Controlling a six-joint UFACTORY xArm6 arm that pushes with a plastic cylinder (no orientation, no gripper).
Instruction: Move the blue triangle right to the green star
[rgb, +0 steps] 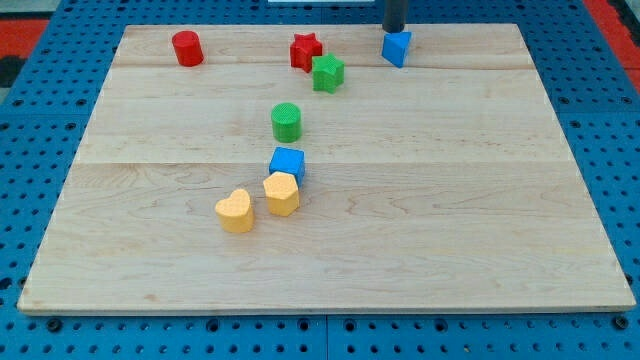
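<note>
Touching blue triangle (397, 48) apparently: my tip (394, 31) | top edge | green star (327, 73) left

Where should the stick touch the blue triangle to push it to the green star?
No grabbing here, only pushing. My tip sits just above the blue triangle. I'd press its face toward the view's right, since the green star lies leftward and slightly lower.

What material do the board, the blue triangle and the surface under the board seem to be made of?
The pale wooden board looks like light wood: grain lines and plank seams show, with a matte finish. The blue triangle block looks like plastic or painted wood: uniform colour, slight sheen; I cannot tell which. The blue perforated surface looks like metal or plastic pegboard with regular holes.
</note>
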